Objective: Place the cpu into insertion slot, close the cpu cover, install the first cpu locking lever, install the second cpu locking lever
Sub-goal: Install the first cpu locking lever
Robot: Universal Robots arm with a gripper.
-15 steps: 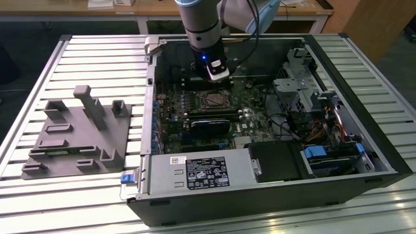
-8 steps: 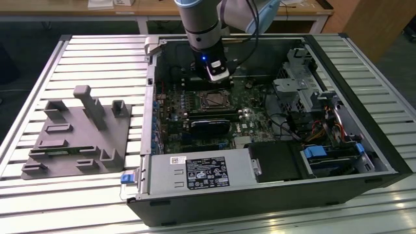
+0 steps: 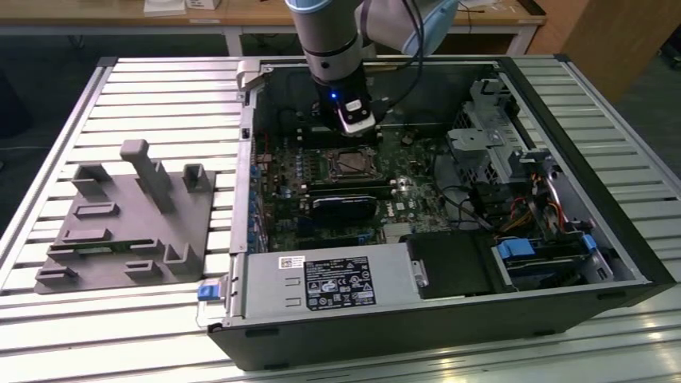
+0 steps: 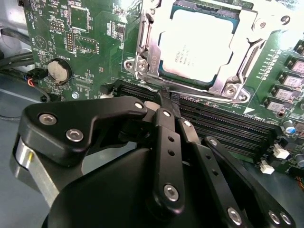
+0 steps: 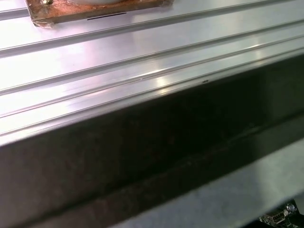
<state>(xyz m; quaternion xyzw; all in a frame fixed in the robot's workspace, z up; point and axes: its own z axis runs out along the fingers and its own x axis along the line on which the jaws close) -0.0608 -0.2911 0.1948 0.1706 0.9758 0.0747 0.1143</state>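
Exterior view's left: grey moulded fixture [image 3: 126, 219] sitting on the slatted aluminium table [image 3: 64, 335]. Middle: open PC case [image 3: 627, 263] lying on its side, arm reaching down into it, gripper [image 3: 358, 126] low over the green motherboard [image 3: 282, 215], just beside the insertion slot [image 3: 332, 163] on its far side from the camera. Exterior view's right: drive cage [image 3: 527, 251] with blue tabs and loose cables. In the second wrist view: cpu [image 4: 199, 40] seated in the slot, pale face up; cpu cover [image 4: 151, 38] down flat over it, framing the face. Gripper [image 4: 164, 105] jaws drawn together, pinching nothing, tip near the socket edge by the long black memory slots [image 4: 228, 128]. Contact with the board: cannot tell.
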